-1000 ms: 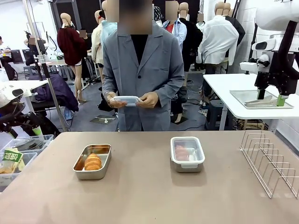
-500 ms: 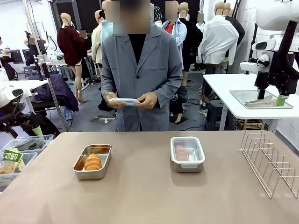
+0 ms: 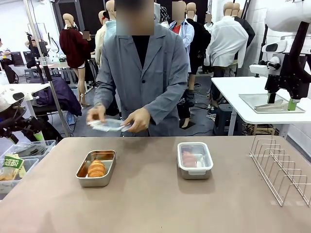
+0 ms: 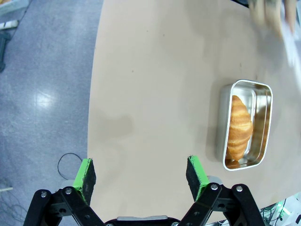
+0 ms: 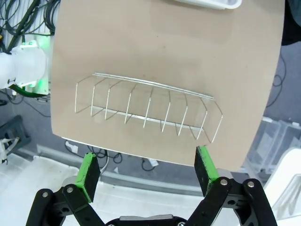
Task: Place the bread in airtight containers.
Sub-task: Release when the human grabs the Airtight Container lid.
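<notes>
Bread sits in both tins on your table (image 3: 146, 204): on the left, an open steel tin (image 3: 96, 168) holds one golden croissant roll (image 3: 96, 168), lying lengthwise and uncovered, and to the right of centre a second tin (image 3: 195, 160) is already closed under its clear clip-on lid, with a second roll (image 3: 188, 158) dimly visible through the plastic. At the far side a person in a grey coat leans toward the left tin, holding a clear lid (image 3: 108, 125) in both hands above the table's far edge, the person's hand (image 3: 137, 120) gripping its right end; the lid is blurred. Your left hand (image 4: 140, 172) hovers above the table with its green pads spread wide and nothing between them, the open tin (image 4: 245, 124) and its roll (image 4: 239, 126) lying off to its right. Your right hand (image 5: 146, 171) is likewise released and empty, hanging over a wire rack (image 5: 148, 109) at the table's right end (image 3: 281, 170).
</notes>
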You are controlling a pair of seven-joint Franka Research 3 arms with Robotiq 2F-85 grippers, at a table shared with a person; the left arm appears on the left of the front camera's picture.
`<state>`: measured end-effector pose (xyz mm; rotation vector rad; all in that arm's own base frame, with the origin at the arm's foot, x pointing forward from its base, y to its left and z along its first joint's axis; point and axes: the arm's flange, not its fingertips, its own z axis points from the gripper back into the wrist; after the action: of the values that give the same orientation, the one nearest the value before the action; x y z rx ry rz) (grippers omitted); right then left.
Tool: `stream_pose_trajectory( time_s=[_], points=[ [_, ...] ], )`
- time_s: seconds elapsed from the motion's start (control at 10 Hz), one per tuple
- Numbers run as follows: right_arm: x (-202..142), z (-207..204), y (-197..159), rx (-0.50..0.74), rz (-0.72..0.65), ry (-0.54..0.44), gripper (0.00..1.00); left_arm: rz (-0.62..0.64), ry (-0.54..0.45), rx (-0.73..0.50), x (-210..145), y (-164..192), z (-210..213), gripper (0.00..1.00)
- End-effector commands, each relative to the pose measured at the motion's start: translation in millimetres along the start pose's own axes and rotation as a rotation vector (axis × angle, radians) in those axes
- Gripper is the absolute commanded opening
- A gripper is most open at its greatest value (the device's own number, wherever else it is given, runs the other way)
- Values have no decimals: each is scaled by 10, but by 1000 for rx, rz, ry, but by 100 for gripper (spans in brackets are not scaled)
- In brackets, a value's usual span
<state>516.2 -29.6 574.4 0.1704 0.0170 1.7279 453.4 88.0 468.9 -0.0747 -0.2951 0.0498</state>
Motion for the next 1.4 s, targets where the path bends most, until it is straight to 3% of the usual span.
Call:
stream_pose_trajectory(
  time_s=[0.0, 1.3],
  points=[
    [-1, -5, 16, 8, 5, -3, 100, 18, -2, 0, -3, -2, 8, 100],
    [-1, -5, 16, 8, 5, -3, 100, 18, -2, 0, -3, -2, 8, 100]
  ],
)
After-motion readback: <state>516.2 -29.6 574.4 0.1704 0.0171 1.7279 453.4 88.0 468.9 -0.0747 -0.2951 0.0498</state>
